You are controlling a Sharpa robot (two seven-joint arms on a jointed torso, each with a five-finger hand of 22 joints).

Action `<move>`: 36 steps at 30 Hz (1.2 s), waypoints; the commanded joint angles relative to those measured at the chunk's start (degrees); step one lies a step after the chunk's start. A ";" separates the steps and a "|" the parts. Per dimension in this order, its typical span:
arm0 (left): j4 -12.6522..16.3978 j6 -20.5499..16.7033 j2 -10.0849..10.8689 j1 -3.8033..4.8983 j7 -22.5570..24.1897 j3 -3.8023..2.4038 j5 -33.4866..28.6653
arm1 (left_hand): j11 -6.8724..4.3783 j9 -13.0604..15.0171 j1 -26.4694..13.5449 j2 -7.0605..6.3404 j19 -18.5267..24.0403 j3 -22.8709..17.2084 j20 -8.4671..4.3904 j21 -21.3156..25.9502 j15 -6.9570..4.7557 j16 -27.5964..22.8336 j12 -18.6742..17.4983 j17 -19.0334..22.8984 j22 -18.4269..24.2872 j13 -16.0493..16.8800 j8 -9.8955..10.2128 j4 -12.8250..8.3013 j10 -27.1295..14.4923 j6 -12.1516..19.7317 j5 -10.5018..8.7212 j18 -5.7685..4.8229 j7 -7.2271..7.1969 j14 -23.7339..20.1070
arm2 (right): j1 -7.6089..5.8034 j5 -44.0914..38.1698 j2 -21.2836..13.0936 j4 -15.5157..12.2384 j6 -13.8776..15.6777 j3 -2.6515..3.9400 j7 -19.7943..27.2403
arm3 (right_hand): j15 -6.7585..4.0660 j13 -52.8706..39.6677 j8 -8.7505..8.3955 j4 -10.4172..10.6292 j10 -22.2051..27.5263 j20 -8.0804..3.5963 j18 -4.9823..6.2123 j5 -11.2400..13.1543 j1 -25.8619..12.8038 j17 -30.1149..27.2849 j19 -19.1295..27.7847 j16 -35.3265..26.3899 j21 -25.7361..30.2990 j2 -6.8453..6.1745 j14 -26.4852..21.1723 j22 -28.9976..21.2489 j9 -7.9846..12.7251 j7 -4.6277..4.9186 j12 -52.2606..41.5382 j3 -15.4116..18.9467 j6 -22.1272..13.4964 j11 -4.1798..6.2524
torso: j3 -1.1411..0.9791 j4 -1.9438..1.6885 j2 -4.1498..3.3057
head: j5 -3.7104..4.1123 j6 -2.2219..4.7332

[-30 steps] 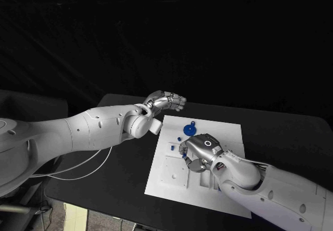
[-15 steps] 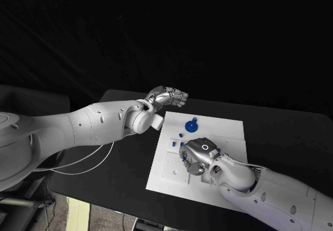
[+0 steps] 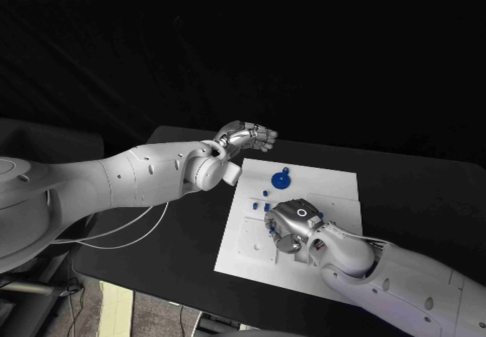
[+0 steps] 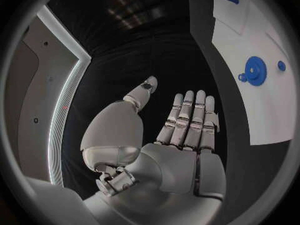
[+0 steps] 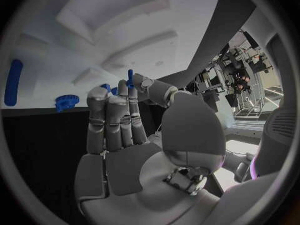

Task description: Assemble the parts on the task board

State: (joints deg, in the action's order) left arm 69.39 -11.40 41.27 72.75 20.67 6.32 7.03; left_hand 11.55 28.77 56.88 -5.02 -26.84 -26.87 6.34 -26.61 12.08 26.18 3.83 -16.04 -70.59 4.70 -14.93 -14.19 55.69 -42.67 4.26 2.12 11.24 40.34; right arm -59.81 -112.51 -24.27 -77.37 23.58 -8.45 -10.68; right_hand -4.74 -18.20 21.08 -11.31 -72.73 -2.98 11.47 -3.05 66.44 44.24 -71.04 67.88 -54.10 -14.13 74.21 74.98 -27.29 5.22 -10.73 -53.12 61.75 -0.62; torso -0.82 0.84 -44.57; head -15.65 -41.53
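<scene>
Starting on the left: the left hand (image 3: 246, 136) hangs over bare table just off the board's (image 3: 334, 184) far left corner. It holds nothing, and its wrist view shows the fingers (image 4: 189, 116) straight and packed side by side, thumb out to the side. The nearest part to it is the blue gear (image 3: 279, 184), on the board near that corner, toward the robot and a bit right of the hand.

Further right, the right hand (image 3: 291, 223) sits low over the middle of the board, right among the small blue pieces (image 3: 260, 207) on its left side. Its wrist view has a slim blue peg (image 5: 130, 78) poking up at the fingertips, roughly in line with the fingers, so I'd say it's pinching that peg, though the contact itself is hidden.

The right hand is clearly the nearer one for seating the peg.
</scene>
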 commanded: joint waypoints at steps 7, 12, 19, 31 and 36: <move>0.03 0.18 -0.21 0.15 0.80 -0.06 -0.40 | -0.04 -0.05 0.31 -0.15 -0.41 0.20 -0.09 0.42 -0.05 -0.03 0.25 -0.10 -0.06 -0.10 -0.29 -0.17 0.26 -0.54 -0.30 0.86 0.49 0.37 | 0.14 -0.68 0.25 0.12 -1.16 -0.18 0.22 | -0.37 -0.14 0.22 -0.13 -3.87 -0.37 3.53 0.19 0.34 -0.10 -0.01 -0.10 -0.25 0.45 0.04 1.05 -0.11 0.06 0.17 0.26 0.21 -0.65 | -0.04 -0.01 0.05 | -0.21 -0.46; 0.04 0.21 -0.21 0.15 0.81 -0.06 -0.40 | -0.04 -0.06 0.30 -0.15 -0.42 0.21 -0.09 0.44 -0.05 -0.04 0.24 -0.10 -0.06 -0.12 -0.29 -0.17 0.25 -0.54 -0.30 0.86 0.49 0.36 | 0.30 -0.61 0.27 0.38 -1.32 -0.29 0.31 | -0.37 -0.15 0.22 -0.16 -3.88 -0.38 3.53 0.18 0.33 -0.10 -0.01 -0.11 -0.26 0.49 0.05 1.05 -0.12 0.06 0.19 0.28 0.21 -0.65 | -0.01 0.03 0.07 | -0.21 -0.55; -0.05 0.34 -0.25 0.15 0.80 -0.06 -0.40 | -0.03 -0.07 0.29 -0.15 -0.42 0.21 -0.09 0.47 -0.05 -0.06 0.23 -0.11 -0.06 -0.14 -0.30 -0.16 0.25 -0.54 -0.31 0.86 0.49 0.35 | 0.64 -0.59 0.42 0.31 -1.41 -0.31 0.34 | -0.37 -0.17 0.21 -0.20 -3.89 -0.38 3.53 0.17 0.31 -0.11 -0.01 -0.12 -0.27 0.55 0.05 1.05 -0.12 0.07 0.21 0.31 0.21 -0.66 | -0.01 -0.01 0.03 | -0.01 -0.59; -0.25 0.44 -0.47 0.15 0.75 -0.06 -0.40 | -0.02 -0.06 0.27 -0.11 -0.42 0.21 -0.08 0.54 -0.04 -0.10 0.20 -0.12 -0.07 -0.20 -0.37 -0.14 0.24 -0.64 -0.32 0.84 0.44 0.32 | 0.64 -0.52 0.59 0.59 -2.03 -0.35 0.21 | -0.36 -0.22 0.19 -0.28 -3.90 -0.39 3.53 0.16 0.25 -0.12 0.01 -0.15 -0.29 0.66 0.06 1.05 -0.14 0.08 0.27 0.38 0.20 -0.66 | 0.00 0.06 0.05 | -0.06 -0.76; -0.24 0.49 -0.50 0.14 0.74 -0.06 -0.40 | -0.02 -0.07 0.26 -0.11 -0.42 0.22 -0.08 0.56 -0.04 -0.11 0.20 -0.13 -0.08 -0.22 -0.37 -0.13 0.23 -0.64 -0.33 0.84 0.44 0.32 | 0.64 -1.07 0.72 0.74 -2.94 -0.35 -0.36 | -0.36 -0.23 0.18 -0.32 -3.90 -0.39 3.53 0.15 0.24 -0.12 0.02 -0.16 -0.30 0.70 0.07 1.04 -0.14 0.08 0.29 0.40 0.19 -0.66 | 0.00 0.00 0.02 | 0.02 -0.76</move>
State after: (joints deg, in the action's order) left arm 69.07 -11.34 40.88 72.76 20.67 6.32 6.97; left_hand 11.55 28.78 56.88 -5.02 -26.84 -26.87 6.35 -26.39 12.08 26.18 3.83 -16.07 -70.58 4.54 -14.93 -14.19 55.69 -42.82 4.26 2.13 11.08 40.34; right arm -59.24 -112.52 -23.62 -76.66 22.28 -8.77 -10.70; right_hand -4.83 -18.34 20.89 -11.47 -72.74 -3.06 11.46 -3.04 66.70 44.19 -70.89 67.88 -54.10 -13.87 74.30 74.98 -27.37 5.22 -10.33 -52.96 61.74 -0.61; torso -0.83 0.88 -44.52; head -15.69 -42.28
